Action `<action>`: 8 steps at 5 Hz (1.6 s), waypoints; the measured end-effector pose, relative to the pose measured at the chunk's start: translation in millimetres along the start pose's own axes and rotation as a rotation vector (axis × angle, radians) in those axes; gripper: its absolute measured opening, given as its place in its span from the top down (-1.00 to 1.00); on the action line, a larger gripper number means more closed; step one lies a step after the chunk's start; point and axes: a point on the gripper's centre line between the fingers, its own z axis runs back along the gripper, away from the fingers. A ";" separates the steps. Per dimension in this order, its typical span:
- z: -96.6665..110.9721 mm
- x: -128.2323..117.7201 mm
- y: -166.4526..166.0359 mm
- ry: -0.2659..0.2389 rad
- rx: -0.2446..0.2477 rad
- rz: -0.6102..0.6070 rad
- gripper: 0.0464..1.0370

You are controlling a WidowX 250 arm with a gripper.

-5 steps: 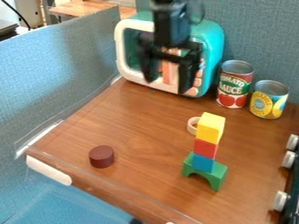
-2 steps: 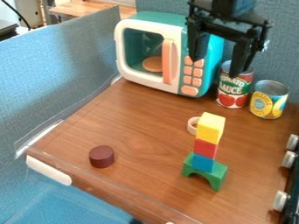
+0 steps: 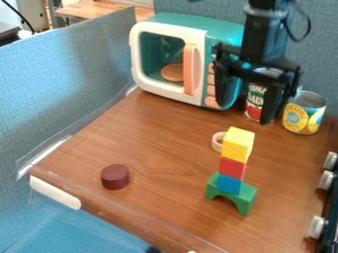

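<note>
Fingers [image 3: 270,106] spread, nothing between them; I have the gripper [image 3: 243,113] above and apparently behind the block tower [image 3: 232,168]. Yellow block [image 3: 237,144], capping that upright tower, lies below the fingertips, toward my viewing side; exact depth offset uncertain.

A yellow block [image 3: 237,144] rests atop a red, blue and green stack [image 3: 231,184].

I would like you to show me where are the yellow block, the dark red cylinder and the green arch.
Yellow block [image 3: 237,144]: camera view, on its front side.
Dark red cylinder [image 3: 115,177]: camera view, near its middle.
Green arch [image 3: 246,198]: camera view, on its right leg.
</note>
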 end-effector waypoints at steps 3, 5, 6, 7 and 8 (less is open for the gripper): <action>-31.9 1.7 1.8 0.065 -0.037 0.046 -0.93; -40.4 0.2 4.5 0.079 -0.050 0.078 -0.27; -40.8 1.1 4.1 0.072 -0.052 0.082 -0.07; -41.2 0.0 6.9 0.072 -0.062 0.089 -0.06; -21.2 -4.5 17.7 0.021 -0.052 0.112 -0.06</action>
